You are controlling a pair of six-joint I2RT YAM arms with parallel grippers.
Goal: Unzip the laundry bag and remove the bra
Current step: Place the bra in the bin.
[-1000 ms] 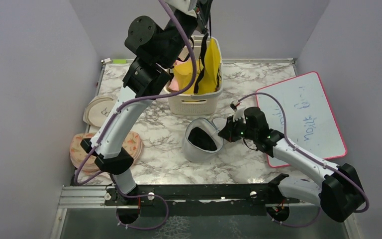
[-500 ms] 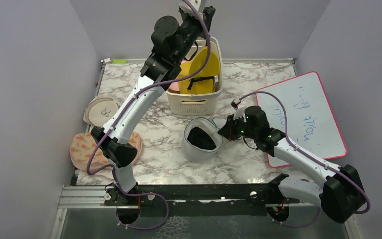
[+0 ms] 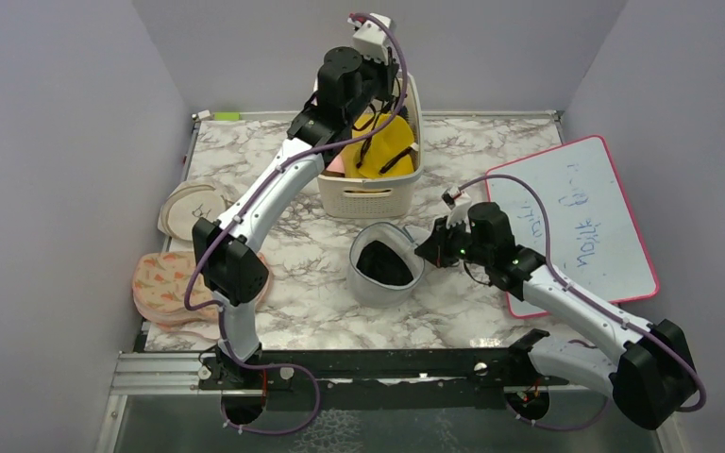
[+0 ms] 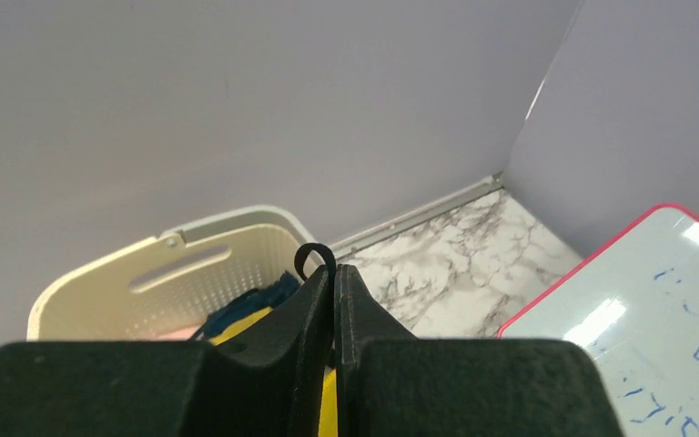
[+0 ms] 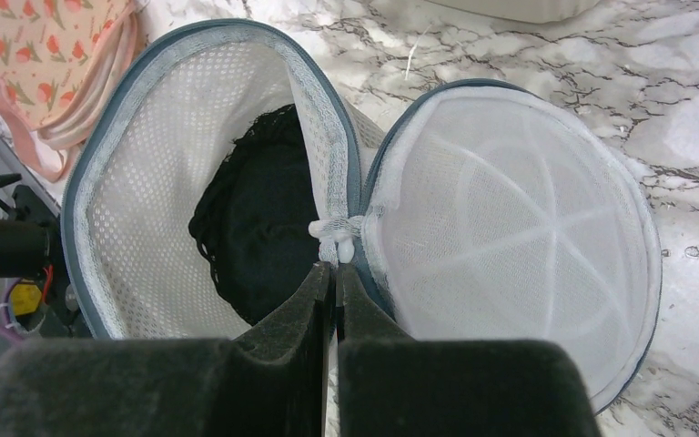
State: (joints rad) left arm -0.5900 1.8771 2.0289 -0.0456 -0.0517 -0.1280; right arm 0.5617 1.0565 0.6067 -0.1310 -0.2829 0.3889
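Note:
The laundry bag [image 3: 382,269] lies open mid-table, its white mesh lid [image 5: 519,228] flipped to the right. Some black fabric [image 5: 255,228] lies inside it. My right gripper [image 3: 431,251] is shut on the white tab [image 5: 335,238] at the bag's rim. My left gripper [image 3: 387,99] is over the cream basket [image 3: 368,196], shut on a thin black strap [image 4: 314,255] of the bra. Black straps [image 3: 398,160] of the bra trail over the yellow cloth [image 3: 387,142] in the basket.
A pink cloth [image 3: 335,162] and a dark blue cloth [image 4: 255,305] are also in the basket. A pink-framed whiteboard [image 3: 576,217] lies at the right. A beige round pouch [image 3: 189,208] and a floral pouch [image 3: 165,283] lie at the left.
My left arm has lowered over the basket. The black straps that hung high now lie on the yellow cloth. The right arm and bag have barely moved.

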